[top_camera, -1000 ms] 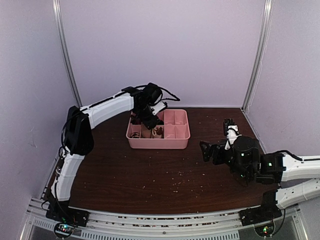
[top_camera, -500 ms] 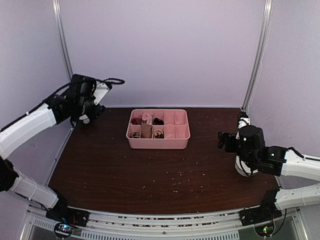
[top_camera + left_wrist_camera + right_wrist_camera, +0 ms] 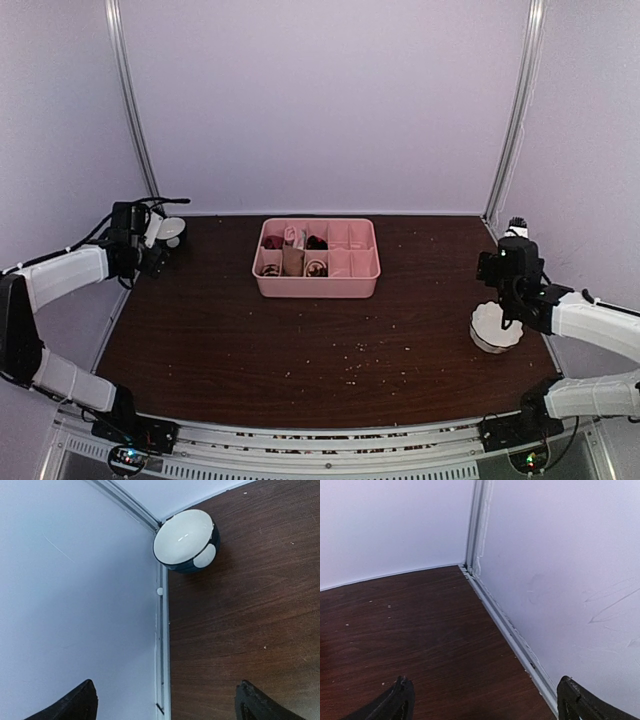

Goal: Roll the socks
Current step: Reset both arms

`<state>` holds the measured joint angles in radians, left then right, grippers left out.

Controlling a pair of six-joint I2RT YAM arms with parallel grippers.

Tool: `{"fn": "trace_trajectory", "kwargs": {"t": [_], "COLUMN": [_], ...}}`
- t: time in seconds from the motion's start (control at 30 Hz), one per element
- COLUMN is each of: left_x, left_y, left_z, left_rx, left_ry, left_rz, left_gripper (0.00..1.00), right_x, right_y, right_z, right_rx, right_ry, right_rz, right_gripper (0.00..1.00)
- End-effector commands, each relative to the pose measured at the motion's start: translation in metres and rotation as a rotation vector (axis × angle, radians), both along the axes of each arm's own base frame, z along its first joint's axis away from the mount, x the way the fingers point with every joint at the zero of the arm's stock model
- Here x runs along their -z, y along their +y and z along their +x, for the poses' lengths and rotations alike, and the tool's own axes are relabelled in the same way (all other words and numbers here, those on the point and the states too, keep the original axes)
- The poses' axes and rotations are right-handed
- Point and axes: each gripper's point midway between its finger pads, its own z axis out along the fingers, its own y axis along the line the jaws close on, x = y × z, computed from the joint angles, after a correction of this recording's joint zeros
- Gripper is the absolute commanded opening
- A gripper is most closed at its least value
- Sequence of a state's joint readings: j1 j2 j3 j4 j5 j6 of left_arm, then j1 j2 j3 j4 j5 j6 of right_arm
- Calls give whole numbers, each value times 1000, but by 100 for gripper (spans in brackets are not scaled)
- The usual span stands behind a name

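The socks sit as rolled bundles in the left compartments of the pink tray (image 3: 345,288): about six, among them beige-tan, pink, dark red and dark ones. Neither wrist view shows them. My left gripper (image 3: 157,248) is far from the tray in the back left corner, open and empty, its fingertips (image 3: 82,700) spread over the wall rail. My right gripper (image 3: 503,258) hangs open and empty by the right wall, facing the back right corner, with one fingertip (image 3: 402,700) over bare wood.
A dark blue bowl with white dots (image 3: 185,540) stands upright in the back left corner, just ahead of my left gripper. A white bowl (image 3: 497,328) stands under my right forearm. White walls close the table on the left, back and right.
My left arm swung from the tray to the back left corner and rose a little, its jaws spreading. My right arm drew back to the right wall, uncovering the white bowl.
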<state>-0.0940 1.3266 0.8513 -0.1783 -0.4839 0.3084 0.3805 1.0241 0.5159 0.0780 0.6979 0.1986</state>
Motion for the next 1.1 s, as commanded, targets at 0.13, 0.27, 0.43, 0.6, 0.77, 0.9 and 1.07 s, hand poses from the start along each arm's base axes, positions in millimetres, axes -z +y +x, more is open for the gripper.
{"fn": "trace_trajectory", "kwargs": {"t": [0.13,0.27,0.43,0.6,0.77,0.9,1.07], "left_x": [16,6,2,16,17,15,14], "left_y": [39,28,6,-9,-6,-4,-8], "left_z": [23,24,33,35,27,19,41], "left_rx": [-173,-98,-16,68,38,36,51], "left_ry": [-332,-387,-422,-396,-395,-410,-422], "left_rz": [-275,-312,-433,-436,-435,-422,-386], "left_gripper": [98,98,98,98,98,98,98], "right_x": [4,7,3,5,16,16,14], "right_y": [-28,-37,-30,-23,-3,0,6], "right_z": [23,25,28,28,38,39,30], "right_rx": [4,-24,-123,-168,-293,-310,-355], "right_ry": [-144,-232,-315,-331,-316,-317,-342], "right_rz": [-34,-12,38,33,-2,-4,-16], "right_gripper": [100,100,100,100,100,100,100]}}
